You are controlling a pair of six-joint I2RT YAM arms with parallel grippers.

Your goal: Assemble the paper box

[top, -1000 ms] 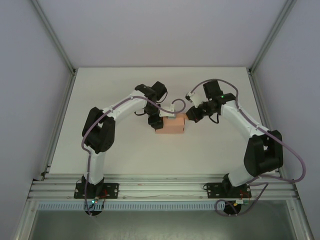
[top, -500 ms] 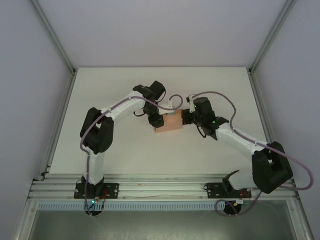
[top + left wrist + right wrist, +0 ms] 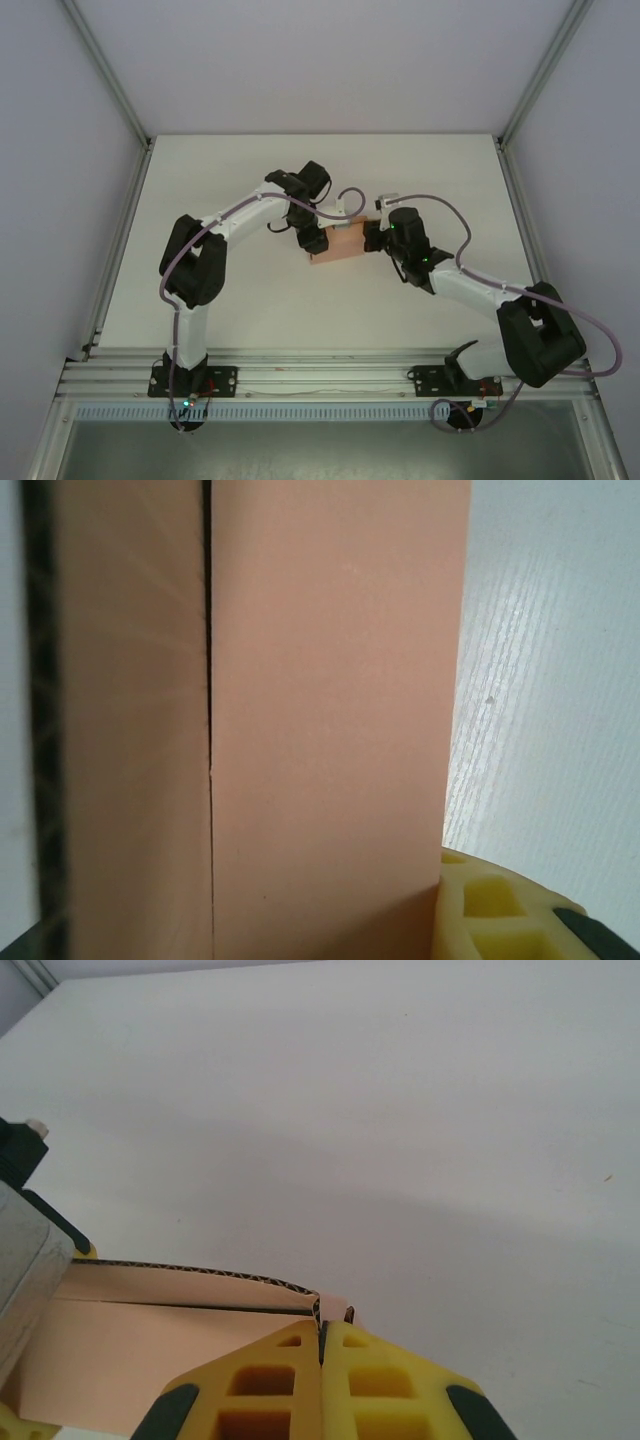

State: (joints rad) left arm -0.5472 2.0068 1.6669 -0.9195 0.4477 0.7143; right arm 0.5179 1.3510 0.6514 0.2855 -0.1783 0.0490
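Observation:
The paper box [image 3: 338,245] is a small salmon-pink box lying on the white table [image 3: 230,170] near the middle, slightly askew. My left gripper [image 3: 313,240] is shut on its left end. In the left wrist view the box's pink wall [image 3: 330,710] stands between the jaws, and one yellow pad [image 3: 495,905] presses its right side. My right gripper [image 3: 371,238] is shut, its tips against the box's right end. In the right wrist view its yellow fingertips [image 3: 322,1332] meet at a corrugated flap edge [image 3: 200,1272] of the paper box [image 3: 150,1360].
Grey walls with metal corner posts [image 3: 110,85] enclose the white table on three sides. The aluminium rail [image 3: 320,378] with both arm bases runs along the near edge. The right arm's elbow [image 3: 535,335] hangs low at the near right.
The right arm has swung round, its elbow dropping toward the near edge, and its shut gripper now comes at the box's right end from the near side. The box has shifted slightly left and turned a little.

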